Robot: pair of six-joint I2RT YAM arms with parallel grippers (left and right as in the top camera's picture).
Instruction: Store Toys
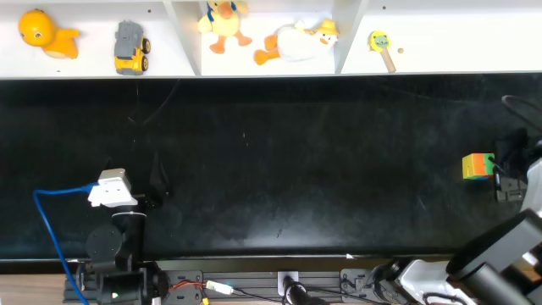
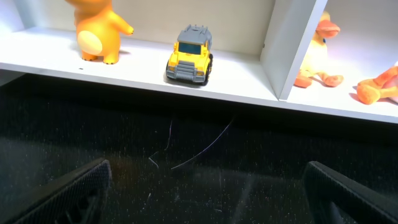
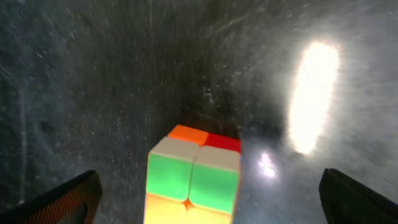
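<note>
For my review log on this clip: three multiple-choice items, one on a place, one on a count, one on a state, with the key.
1. The yellow truck stands
A) in the rightmost compartment
B) in the left shelf compartment, beside the orange figure
C) on the floor

2. Toys in the middle compartment:
A) one
B) two
C) four

3. The right pincer is
A) open, its fingers either side of the puzzle cube without touching it
B) shut on the cube
C) shut, holding a plush

Key:
1 B, the top view shows truck and figure sharing the leftmost bay.
2 B, a yellow duck plush and a white goose plush lie there.
3 A, the right wrist view shows both fingers far apart with clear gaps to the cube.
</note>
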